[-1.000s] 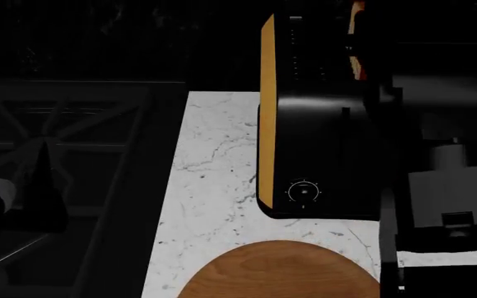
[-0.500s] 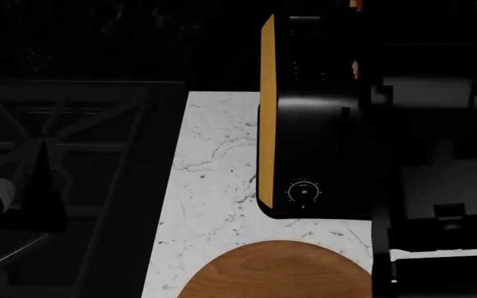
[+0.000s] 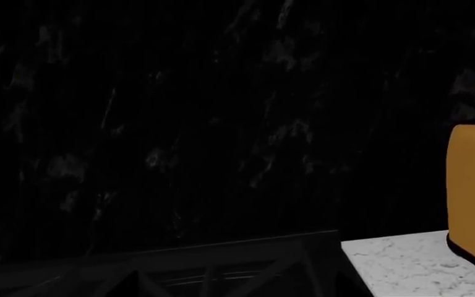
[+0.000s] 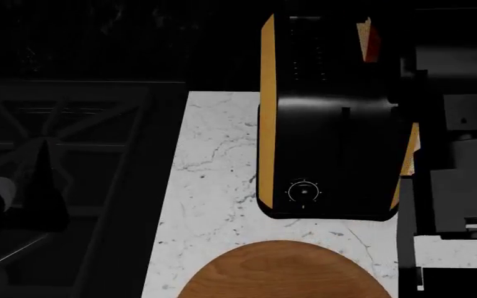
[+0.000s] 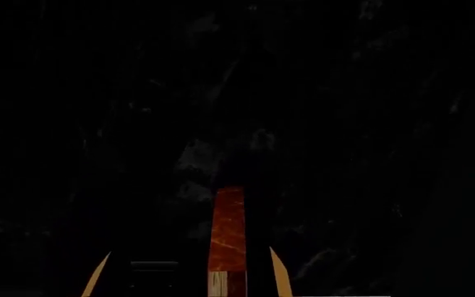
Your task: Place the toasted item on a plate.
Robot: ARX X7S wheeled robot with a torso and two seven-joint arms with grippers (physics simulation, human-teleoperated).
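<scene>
Head view: a white marble counter (image 4: 213, 186) carries a black toaster (image 4: 325, 124) with orange-yellow sides, standing just beyond the round wooden plate (image 4: 284, 270) at the near edge, the two apart. The right arm (image 4: 458, 155) extends along the toaster's right side; its gripper cannot be made out, so whether it is open or closed cannot be told. The toasted slice (image 4: 370, 40), reddish crust showing, stands upright at the toaster's far right top; the right wrist view shows it edge-on (image 5: 227, 238). The left gripper shows at the left edge of the head view, over the stove.
</scene>
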